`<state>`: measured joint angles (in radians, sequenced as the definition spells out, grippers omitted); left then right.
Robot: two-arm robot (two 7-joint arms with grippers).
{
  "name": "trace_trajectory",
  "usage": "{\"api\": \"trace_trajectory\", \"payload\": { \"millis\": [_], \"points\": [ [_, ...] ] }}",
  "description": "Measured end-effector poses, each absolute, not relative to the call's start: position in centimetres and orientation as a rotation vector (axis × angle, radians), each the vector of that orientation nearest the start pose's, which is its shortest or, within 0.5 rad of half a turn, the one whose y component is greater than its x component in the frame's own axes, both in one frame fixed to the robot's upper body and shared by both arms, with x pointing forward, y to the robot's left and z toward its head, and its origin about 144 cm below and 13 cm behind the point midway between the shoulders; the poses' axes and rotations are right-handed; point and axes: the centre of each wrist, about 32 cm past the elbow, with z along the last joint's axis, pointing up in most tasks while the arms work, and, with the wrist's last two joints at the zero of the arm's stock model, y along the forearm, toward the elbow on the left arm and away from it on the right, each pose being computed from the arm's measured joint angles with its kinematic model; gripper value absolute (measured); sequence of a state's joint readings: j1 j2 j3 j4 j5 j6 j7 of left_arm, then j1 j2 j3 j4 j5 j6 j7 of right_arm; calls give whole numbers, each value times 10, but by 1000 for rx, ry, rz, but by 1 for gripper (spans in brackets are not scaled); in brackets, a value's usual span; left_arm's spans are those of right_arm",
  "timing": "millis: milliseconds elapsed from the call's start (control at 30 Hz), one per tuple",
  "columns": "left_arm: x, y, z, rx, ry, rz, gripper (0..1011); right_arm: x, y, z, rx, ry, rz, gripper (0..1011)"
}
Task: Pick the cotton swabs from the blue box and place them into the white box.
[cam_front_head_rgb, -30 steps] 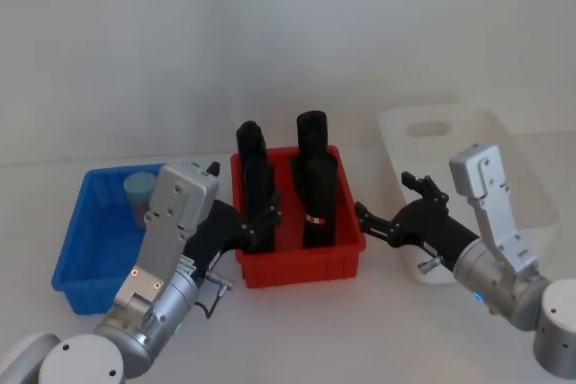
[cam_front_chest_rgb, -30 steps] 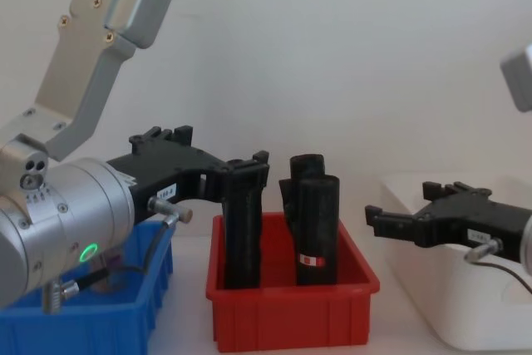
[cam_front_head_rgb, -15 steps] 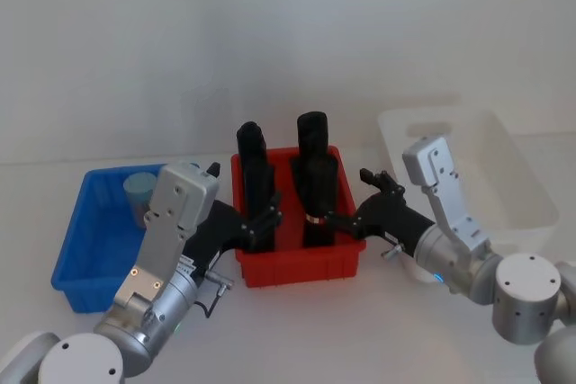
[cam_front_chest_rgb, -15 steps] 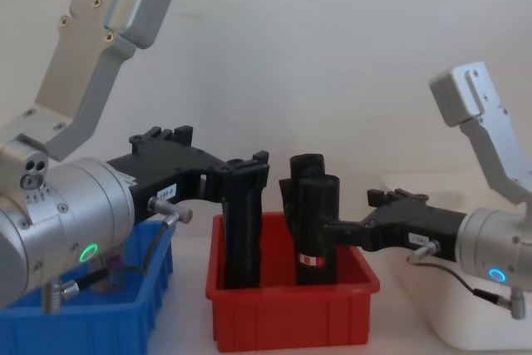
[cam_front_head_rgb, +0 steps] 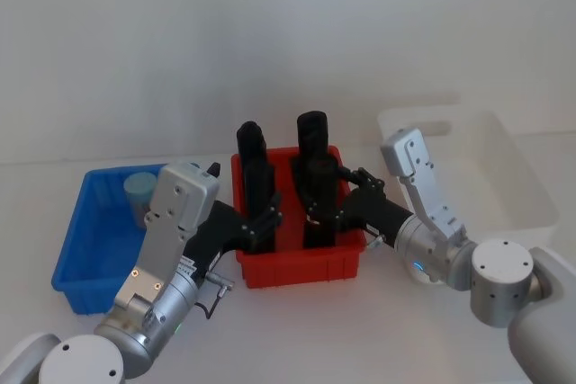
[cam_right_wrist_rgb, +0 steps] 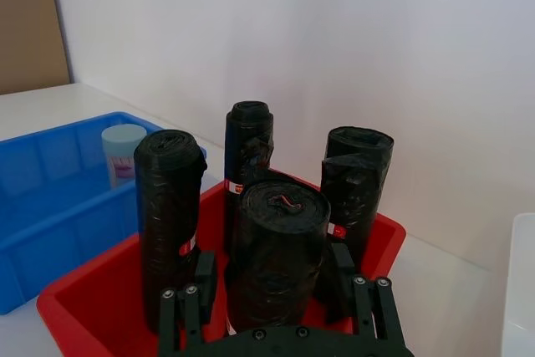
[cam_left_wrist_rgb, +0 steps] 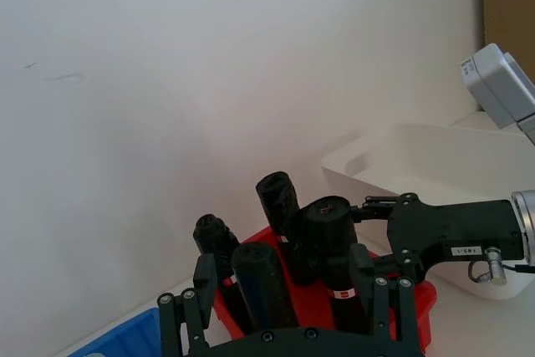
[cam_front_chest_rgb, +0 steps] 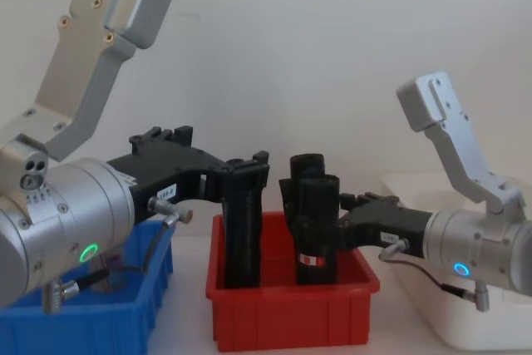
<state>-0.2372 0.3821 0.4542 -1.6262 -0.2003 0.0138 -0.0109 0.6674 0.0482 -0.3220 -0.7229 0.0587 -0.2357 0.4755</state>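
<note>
Black rolls (cam_front_head_rgb: pixel 318 188) sit between both open grippers — left gripper (cam_front_head_rgb: pixel 263 218), right gripper (cam_front_head_rgb: pixel 339 207) — inside the red bin (cam_front_head_rgb: pixel 301 261).

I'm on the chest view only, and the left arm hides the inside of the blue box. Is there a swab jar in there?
Observer: Yes. The head view shows one cotton swab jar standing upright at the far end of the blue box.
Operator: How does my right gripper sit against the rolls?
Observer: In its wrist view, the right gripper is open, with a finger on each side of the nearest black roll in the red box.
Operator: And the left one?
Observer: From the head view, the left gripper is at the red box's near-left roll, not over the blue box.
</note>
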Motion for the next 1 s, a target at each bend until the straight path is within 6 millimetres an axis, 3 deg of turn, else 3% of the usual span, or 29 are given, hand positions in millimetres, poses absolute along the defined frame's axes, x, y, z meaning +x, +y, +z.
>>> {"api": "trace_trajectory", "payload": {
  "millis": [367, 767, 1000],
  "points": [
    [492, 198, 1204, 61, -268, 1124, 1004, 636, -177, 1143, -112, -117, -854, 580],
    [492, 198, 1204, 61, -268, 1124, 1004, 635, -177, 1150, -61, -128, -865, 516],
    [492, 198, 1204, 61, -268, 1124, 1004, 624, -180, 1168, 2, -165, -889, 506]
  ]
}}
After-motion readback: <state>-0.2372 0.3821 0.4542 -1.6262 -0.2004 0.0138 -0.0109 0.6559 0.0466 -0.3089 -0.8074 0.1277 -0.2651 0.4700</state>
